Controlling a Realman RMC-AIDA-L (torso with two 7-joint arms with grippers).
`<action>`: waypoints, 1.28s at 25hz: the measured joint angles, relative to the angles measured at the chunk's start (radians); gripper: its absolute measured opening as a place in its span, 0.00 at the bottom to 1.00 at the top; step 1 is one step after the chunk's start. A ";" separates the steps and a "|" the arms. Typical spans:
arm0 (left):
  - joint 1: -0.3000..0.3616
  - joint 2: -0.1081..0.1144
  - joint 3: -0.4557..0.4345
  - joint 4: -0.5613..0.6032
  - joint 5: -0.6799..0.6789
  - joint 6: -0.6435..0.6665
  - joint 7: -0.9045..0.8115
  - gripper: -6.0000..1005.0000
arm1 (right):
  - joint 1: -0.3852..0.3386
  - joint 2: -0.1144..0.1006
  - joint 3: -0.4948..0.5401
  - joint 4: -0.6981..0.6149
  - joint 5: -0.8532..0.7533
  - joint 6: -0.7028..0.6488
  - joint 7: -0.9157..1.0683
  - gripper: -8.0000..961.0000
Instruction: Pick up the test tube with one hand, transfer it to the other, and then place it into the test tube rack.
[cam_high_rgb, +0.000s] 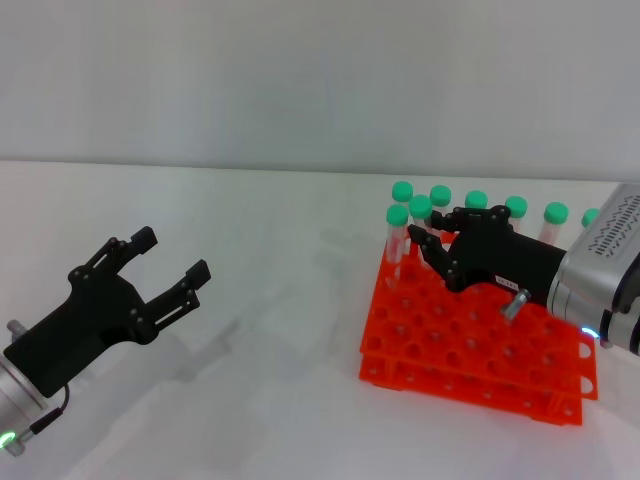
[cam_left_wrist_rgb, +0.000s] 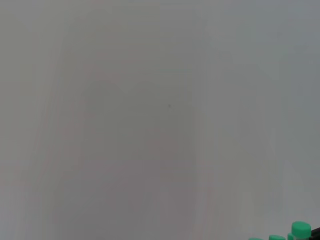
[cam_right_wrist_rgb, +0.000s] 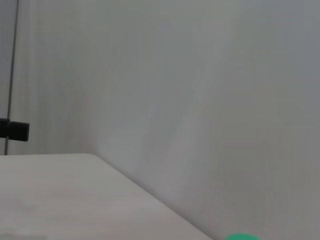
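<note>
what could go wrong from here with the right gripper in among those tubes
The right gripper sits low over the test tube rack, tight among the green-capped tubes; moving sideways could knock neighbours or drag the rack. The left gripper hangs open far to the left, holding nothing.

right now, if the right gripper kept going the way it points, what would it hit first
Probably the green-capped tubes standing at the far-left corner of the orange rack; the right gripper points at them, fingertips already close. Depth is unclear.
</note>
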 joint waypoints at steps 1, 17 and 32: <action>0.000 0.000 0.000 0.000 0.000 0.000 0.000 0.87 | 0.000 0.000 0.001 0.000 0.001 0.000 0.000 0.38; 0.002 -0.001 0.002 0.000 0.000 0.000 0.000 0.87 | -0.011 0.003 0.009 0.001 0.034 -0.006 -0.006 0.55; 0.013 0.002 -0.002 -0.003 -0.029 0.004 0.000 0.87 | -0.161 -0.027 0.090 -0.125 0.025 -0.176 0.001 0.84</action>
